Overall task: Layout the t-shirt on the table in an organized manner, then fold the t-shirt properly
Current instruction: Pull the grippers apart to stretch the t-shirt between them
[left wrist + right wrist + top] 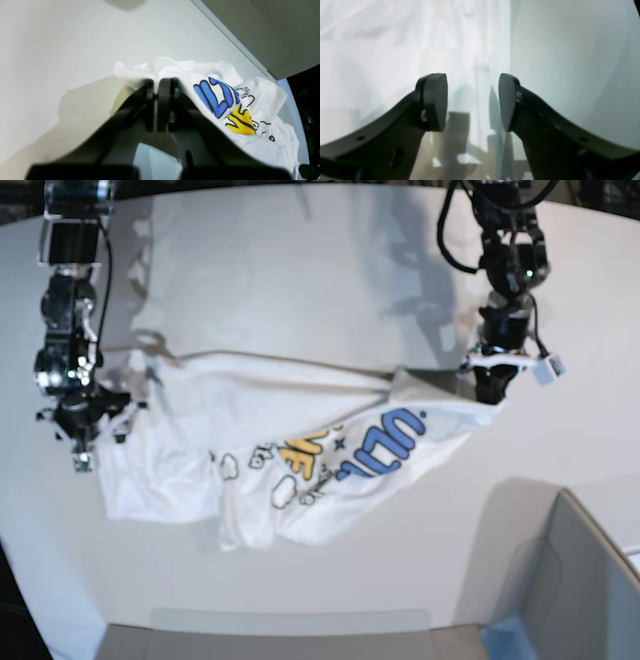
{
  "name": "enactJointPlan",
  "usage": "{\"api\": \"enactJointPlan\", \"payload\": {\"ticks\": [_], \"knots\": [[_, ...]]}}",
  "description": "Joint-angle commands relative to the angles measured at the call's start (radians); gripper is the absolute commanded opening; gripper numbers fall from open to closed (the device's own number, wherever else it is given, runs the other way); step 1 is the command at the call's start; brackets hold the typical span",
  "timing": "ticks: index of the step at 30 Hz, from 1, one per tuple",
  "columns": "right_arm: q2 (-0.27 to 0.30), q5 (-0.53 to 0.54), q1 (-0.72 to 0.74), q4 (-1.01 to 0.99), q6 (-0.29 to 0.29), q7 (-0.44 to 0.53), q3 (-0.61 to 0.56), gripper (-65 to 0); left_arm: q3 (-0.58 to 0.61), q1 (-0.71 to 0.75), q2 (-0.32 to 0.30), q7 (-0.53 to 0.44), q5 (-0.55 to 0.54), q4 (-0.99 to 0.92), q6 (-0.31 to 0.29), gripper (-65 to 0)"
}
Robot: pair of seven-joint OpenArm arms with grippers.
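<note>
The white t-shirt lies crumpled across the table, with its blue and yellow print facing up. In the base view my left gripper is shut on the shirt's right end. The left wrist view shows that gripper pinching a ridge of white cloth, with the t-shirt and its print just to the right. My right gripper stands open at the shirt's left end. Seen from the right wrist, that gripper has nothing between its fingers, and the t-shirt edge runs below the gap beside bare table.
A grey bin with a blue corner stands at the front right. The table's curved edge runs along the front left. In the left wrist view the table edge passes close behind the shirt.
</note>
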Motion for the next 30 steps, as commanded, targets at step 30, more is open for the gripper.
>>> {"api": "enactJointPlan", "payload": {"ticks": [30], "knots": [[0.023, 0.004, 0.079, -0.125, -0.006, 0.109, -0.073, -32.6, 0.002, -0.010, -0.008, -0.023, -0.004, 0.016, -0.009, -65.0]]}}
